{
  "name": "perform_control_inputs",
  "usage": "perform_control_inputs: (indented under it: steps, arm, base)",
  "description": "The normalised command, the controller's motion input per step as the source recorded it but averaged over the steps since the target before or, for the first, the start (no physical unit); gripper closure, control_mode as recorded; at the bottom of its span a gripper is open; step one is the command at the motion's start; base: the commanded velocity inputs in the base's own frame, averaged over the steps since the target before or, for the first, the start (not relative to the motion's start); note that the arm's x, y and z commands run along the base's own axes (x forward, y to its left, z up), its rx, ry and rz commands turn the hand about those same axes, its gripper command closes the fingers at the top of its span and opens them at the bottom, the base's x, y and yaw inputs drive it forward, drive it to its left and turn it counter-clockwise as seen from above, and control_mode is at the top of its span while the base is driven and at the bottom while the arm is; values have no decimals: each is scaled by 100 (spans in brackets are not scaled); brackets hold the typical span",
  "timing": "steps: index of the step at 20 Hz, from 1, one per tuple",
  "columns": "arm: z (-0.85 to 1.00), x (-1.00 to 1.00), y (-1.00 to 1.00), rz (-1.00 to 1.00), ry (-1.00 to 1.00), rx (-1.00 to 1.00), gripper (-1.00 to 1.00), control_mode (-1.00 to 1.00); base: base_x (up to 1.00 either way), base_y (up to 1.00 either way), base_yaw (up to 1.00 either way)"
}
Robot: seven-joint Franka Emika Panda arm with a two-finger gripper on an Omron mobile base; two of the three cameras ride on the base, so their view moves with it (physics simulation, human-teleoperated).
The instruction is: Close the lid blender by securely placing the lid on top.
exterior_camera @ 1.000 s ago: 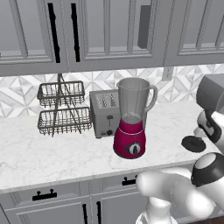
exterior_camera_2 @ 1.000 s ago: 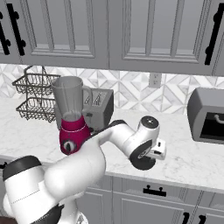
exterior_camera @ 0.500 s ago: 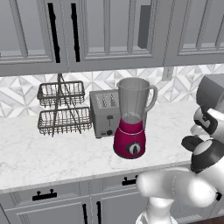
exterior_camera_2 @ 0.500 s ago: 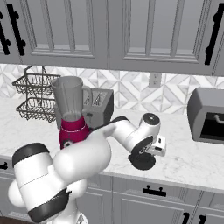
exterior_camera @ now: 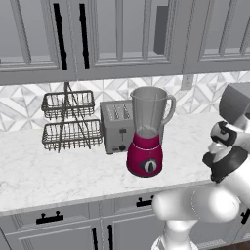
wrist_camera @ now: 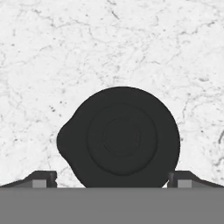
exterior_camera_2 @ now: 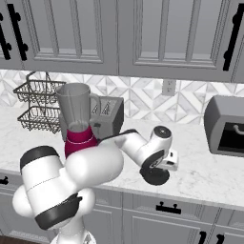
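My counter (exterior_camera: 58, 171) is white marble, and on it stand a two-tier wire basket (exterior_camera: 68, 122), a grey toaster (exterior_camera: 116, 127) and the blender (exterior_camera: 146, 132), lidless, just in front of the toaster. The round black lid (wrist_camera: 120, 138) lies flat on the marble, well to the blender's right. At the far right sits a grey microwave (exterior_camera_2: 226, 125).

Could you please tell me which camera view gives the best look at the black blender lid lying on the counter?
The hand view: the black lid faces the camera whole, flat on the marble counter, between the open gripper's fingertips. The right base view shows most of the lid under the hand. In the left base view the arm hides it.
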Motion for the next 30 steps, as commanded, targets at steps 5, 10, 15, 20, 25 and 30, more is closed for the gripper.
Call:
perform_control_inputs:
  steps: [5, 10, 15, 20, 25, 30]
  arm:
    - [-27, 9, 2, 2, 3, -2, -100, -100]
    - [-15, 15, 0, 0, 1, 0, -100, -100]
    - [-10, 19, 0, 0, 0, 0, -100, -100]
    - [-13, 12, -10, 0, 0, 0, -100, -100]
    - [-16, 3, -21, 0, 0, 0, -100, -100]
    - [-19, 0, -12, 0, 1, 0, -100, -100]
  base:
    - [0, 0, 0]
    - [0, 0, 0]
    - [0, 0, 0]
    - [0, 0, 0]
    - [0, 0, 0]
    - [0, 0, 0]
